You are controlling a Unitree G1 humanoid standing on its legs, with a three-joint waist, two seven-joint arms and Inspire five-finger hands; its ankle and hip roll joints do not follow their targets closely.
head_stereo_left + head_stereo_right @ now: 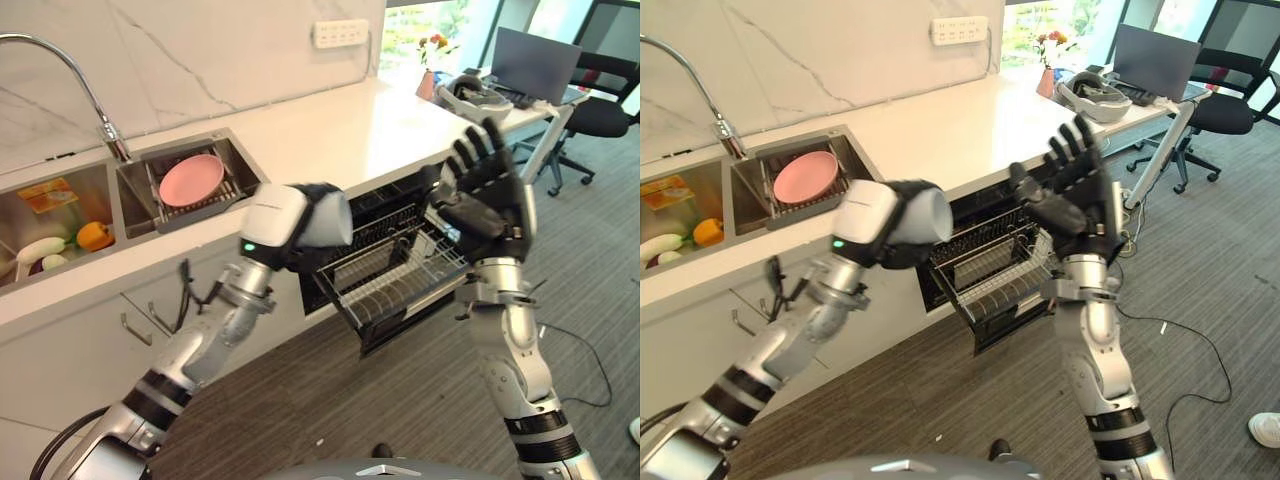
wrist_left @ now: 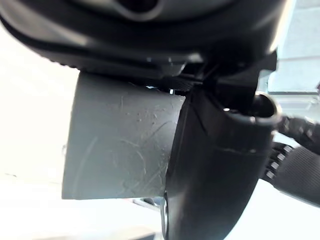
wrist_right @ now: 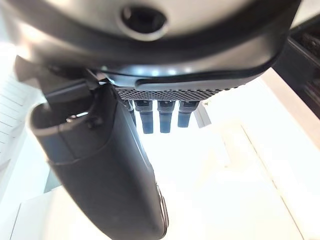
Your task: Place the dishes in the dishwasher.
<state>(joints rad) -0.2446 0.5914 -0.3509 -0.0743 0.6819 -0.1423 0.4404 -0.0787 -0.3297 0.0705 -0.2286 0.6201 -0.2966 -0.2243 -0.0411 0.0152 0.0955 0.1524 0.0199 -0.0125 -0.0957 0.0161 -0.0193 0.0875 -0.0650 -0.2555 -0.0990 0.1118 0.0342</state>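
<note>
Under the white counter (image 1: 340,130), the dishwasher rack (image 1: 395,275) is sitting pulled out, with no dishes showing in it.
Up in the sink basin (image 1: 135,195), a pink plate (image 1: 191,180) is lying on a drainer; the left hand (image 1: 300,240) is curling round a grey cup (image 1: 328,218) beside the rack, and the right hand (image 1: 487,190) is raised with fingers spread, gripping nothing.

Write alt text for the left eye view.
The left hand holds a grey cup beside the pulled-out dishwasher rack, while the right hand is raised open over it. A pink plate sits in the sink.
</note>
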